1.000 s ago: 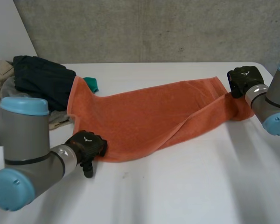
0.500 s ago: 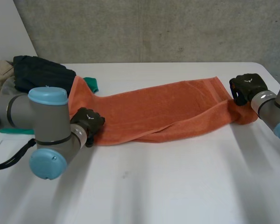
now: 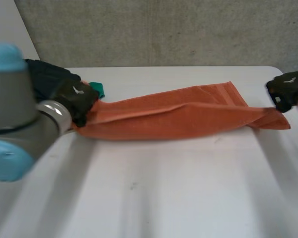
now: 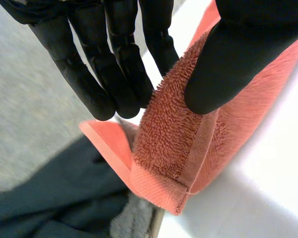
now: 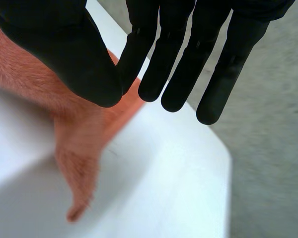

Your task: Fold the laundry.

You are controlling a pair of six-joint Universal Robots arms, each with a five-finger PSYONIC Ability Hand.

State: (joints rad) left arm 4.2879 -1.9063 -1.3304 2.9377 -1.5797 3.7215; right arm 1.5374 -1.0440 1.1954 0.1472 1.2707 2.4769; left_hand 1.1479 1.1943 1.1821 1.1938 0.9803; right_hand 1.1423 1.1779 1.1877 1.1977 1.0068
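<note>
Orange towel (image 3: pixel 174 116) stretches across the white table (image 3: pixel 164 198), the left hand (image 3: pixel 77 99) at one end and the right hand (image 3: pixel 287 90) at the other. In the left wrist view, thumb and fingers (image 4: pixel 119 74) pinch a hemmed corner. In the right wrist view, thumb and straight fingers (image 5: pixel 176 64) pinch the far end.

Right hand (image 5: pixel 54 44): thumb and straight fingers (image 5: pixel 181 74) pinch orange towel (image 5: pixel 79 129) end; towel corner droops onto white table (image 5: pixel 179 173); grey floor (image 5: pixel 268 148) beyond.
</note>
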